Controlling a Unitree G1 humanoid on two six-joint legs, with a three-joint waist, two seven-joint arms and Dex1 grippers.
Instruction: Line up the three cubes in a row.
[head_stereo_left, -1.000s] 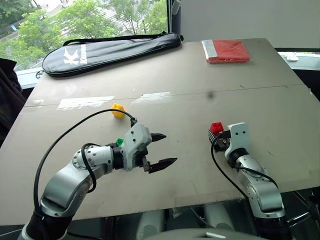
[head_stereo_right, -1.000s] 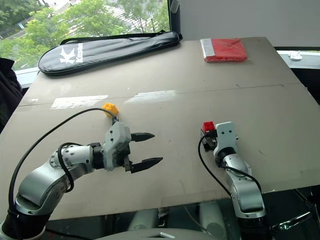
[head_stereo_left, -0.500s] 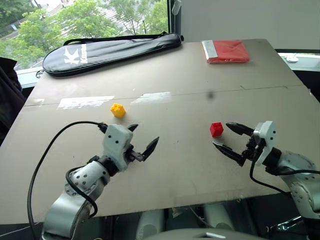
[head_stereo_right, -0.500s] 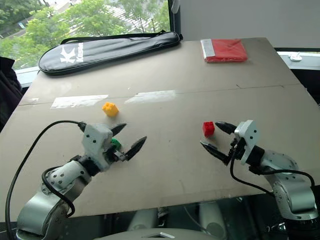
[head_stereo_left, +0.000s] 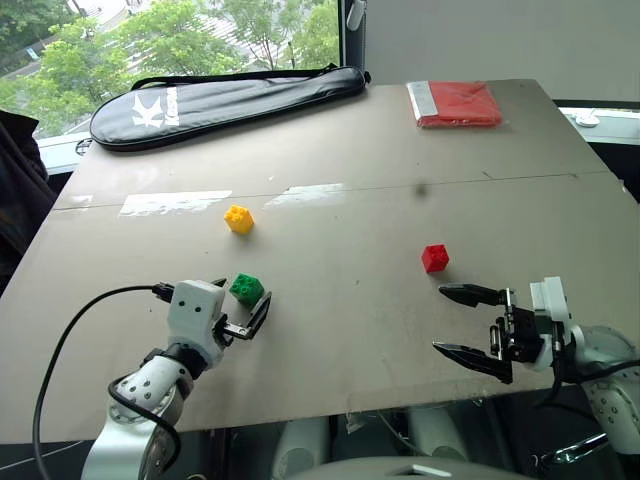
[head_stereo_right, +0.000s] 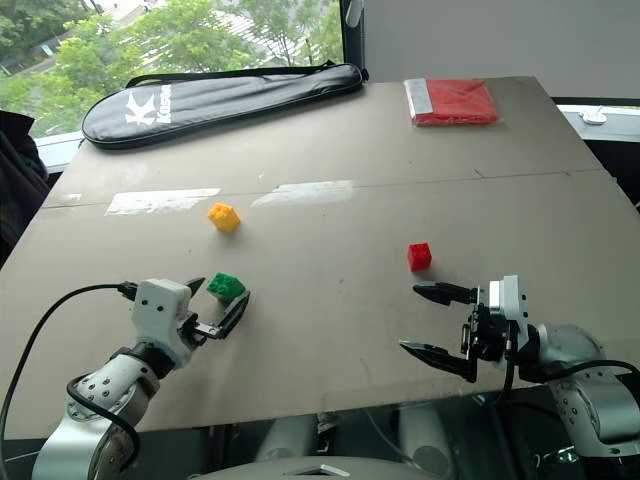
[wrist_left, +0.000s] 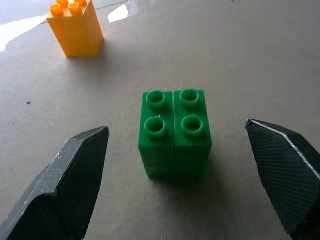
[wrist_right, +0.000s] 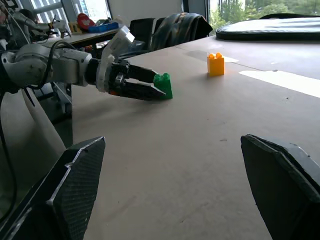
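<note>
Three studded cubes stand apart on the grey table (head_stereo_left: 380, 170). The yellow cube (head_stereo_left: 238, 218) is at mid-left, and the red cube (head_stereo_left: 434, 258) is to the right. At the front left, the green cube (head_stereo_left: 246, 289) sits between the spread fingers of my left gripper (head_stereo_right: 222, 295). That gripper is open, with a gap on each side of the green cube (wrist_left: 175, 132). My right gripper (head_stereo_left: 438, 319) is open and empty near the front edge. It points left, nearer to me than the red cube.
A long black racket bag (head_stereo_left: 230, 95) lies across the far left of the table. A flat red packet (head_stereo_left: 455, 102) is at the far right. A strip of clear tape (head_stereo_left: 175, 203) shines beside the yellow cube. Dark cloth (head_stereo_left: 15, 190) hangs past the left edge.
My left gripper moved left and down and now straddles the green cube. My right gripper drew back from the red cube toward the front edge and swung to point left.
</note>
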